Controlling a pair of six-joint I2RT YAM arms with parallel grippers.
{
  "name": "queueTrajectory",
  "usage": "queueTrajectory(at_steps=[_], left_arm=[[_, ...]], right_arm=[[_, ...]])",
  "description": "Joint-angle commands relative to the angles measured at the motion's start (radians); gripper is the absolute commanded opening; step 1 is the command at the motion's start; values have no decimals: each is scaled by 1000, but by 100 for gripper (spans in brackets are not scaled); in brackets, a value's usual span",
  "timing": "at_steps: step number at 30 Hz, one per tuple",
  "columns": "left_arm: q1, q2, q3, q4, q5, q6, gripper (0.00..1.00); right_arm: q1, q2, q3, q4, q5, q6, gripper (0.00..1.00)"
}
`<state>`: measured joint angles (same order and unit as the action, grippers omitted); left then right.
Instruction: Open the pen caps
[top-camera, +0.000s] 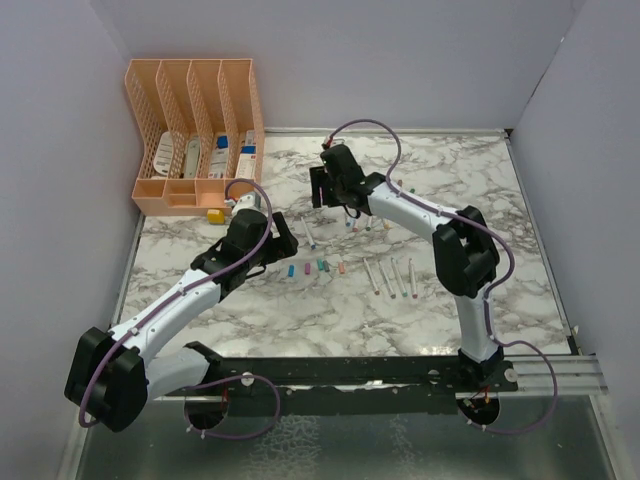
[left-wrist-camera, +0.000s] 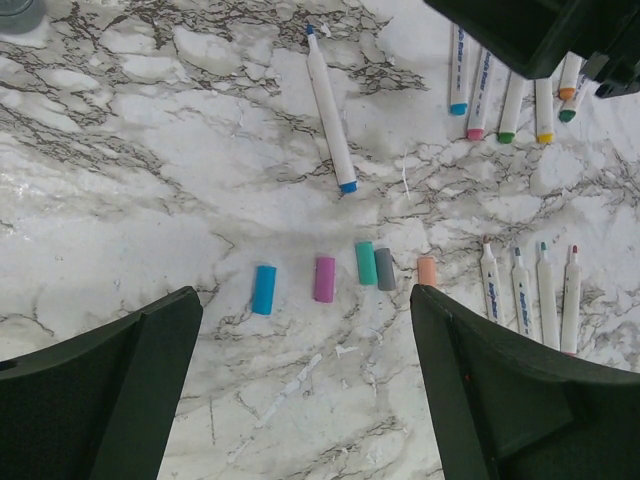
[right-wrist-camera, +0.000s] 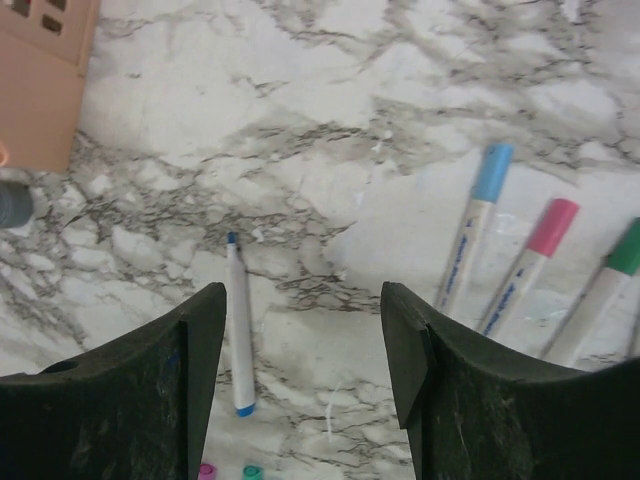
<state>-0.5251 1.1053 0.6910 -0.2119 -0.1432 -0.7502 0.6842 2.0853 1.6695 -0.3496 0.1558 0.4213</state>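
Caps first: five loose ones lie in a short row on the marble table (left-wrist-camera: 120, 200). They are a blue cap (left-wrist-camera: 264, 289), a purple cap (left-wrist-camera: 324, 279), a teal cap (left-wrist-camera: 366, 262) touching a grey cap (left-wrist-camera: 385, 270), and a peach cap (left-wrist-camera: 427, 271). Just beside the peach one I count four bare-tipped pens (left-wrist-camera: 519, 295) lying side by side. I judge those done and parked together to keep them apart from the rest. One more uncapped pen (left-wrist-camera: 330, 110), blue at both ends, lies alone beyond the row.

The capped pens (left-wrist-camera: 512, 100) sit further back. From the right wrist I see a blue-capped pen (right-wrist-camera: 475, 225), a pink-capped pen (right-wrist-camera: 525, 270) and a green-capped pen (right-wrist-camera: 598, 295) fanned beside each other.

My left gripper (left-wrist-camera: 305, 390) hangs over the loose caps, jaws wide and holding nothing. My right gripper (right-wrist-camera: 300, 380) hovers between the lone pen and the capped group, only partly open and empty, which I read as lining up a pick.

A dark part of the right arm (left-wrist-camera: 530, 30) cuts off the capped pens in the left wrist view, so I cannot count them surely. The orange organiser (top-camera: 190, 130) stands at the back left, and its contents are too small to read.
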Motion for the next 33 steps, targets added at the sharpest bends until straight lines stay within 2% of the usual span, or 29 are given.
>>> queueTrajectory(at_steps=[1,10,29,33], left_arm=[[-1,-15,-14,14,-13,-13,89],[-2,-28,-23,24,-22,-13,88],[0,-12,-10,44,-22,-8,88],[0,-19,-10,46,-24,-15,88]], right_arm=[[-45,60,83,-115,106,-64,62],[-88,131,105,-70,111,-135,56],[-109,210,99,-76,58,-125,48],[-110,217,91,-81,42,-117,43]])
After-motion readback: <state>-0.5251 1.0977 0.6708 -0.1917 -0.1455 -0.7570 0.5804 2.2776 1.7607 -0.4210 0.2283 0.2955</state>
